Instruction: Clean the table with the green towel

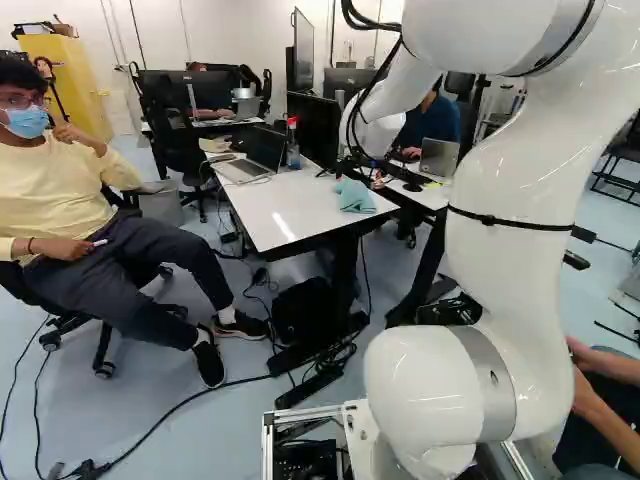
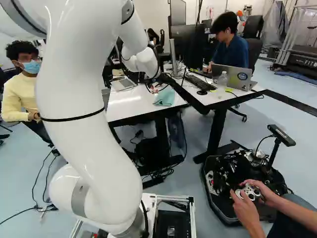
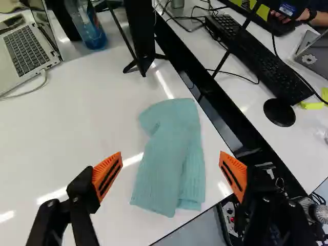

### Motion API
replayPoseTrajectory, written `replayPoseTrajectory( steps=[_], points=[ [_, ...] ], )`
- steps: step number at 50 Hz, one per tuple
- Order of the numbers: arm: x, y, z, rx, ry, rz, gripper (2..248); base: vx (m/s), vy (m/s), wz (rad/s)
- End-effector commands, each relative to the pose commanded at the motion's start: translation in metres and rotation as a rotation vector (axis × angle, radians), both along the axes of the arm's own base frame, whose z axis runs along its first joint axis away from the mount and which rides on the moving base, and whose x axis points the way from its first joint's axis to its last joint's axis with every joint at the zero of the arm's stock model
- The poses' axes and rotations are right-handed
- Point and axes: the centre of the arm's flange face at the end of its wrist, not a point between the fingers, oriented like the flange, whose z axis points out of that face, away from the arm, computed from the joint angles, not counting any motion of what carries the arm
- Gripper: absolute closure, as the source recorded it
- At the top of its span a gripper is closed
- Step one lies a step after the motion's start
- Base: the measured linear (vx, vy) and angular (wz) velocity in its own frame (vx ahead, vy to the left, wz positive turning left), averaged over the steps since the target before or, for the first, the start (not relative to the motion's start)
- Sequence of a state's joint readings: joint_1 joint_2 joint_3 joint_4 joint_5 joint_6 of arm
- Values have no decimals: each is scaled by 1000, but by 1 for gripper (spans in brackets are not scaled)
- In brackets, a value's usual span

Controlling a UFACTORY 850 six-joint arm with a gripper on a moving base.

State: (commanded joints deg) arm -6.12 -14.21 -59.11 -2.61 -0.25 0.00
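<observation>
The towel is pale teal with faint ribbing; the counter is white. Orange pads carry black stripes. The keyboard is black, the laptop silver with black keys, the bottle blue.

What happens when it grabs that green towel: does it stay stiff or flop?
The towel will probably flop, since it lies in soft, uneven folds. It looks like fairly thin cloth, so likely light for its size. Its loose lower layers may sag or drag across the table.

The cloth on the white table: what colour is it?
The cloth is pale blue-green; the wrist view shows it best.
</observation>
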Motion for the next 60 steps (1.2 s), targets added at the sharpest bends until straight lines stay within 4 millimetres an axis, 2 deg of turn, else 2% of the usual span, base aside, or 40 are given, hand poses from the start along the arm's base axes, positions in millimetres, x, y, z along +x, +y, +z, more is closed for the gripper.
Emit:
replayPoseTrajectory(
  steps=[15, 28, 60],
  points=[
    [-28, 10, -10, 1, -52, 11, 3, 0, 0, 0],
    [-60, 20, -23, 3, -108, 23, 3, 0, 0, 0],
    [-160, 43, -62, 8, -268, 51, 3, 0, 0, 0]
  ],
)
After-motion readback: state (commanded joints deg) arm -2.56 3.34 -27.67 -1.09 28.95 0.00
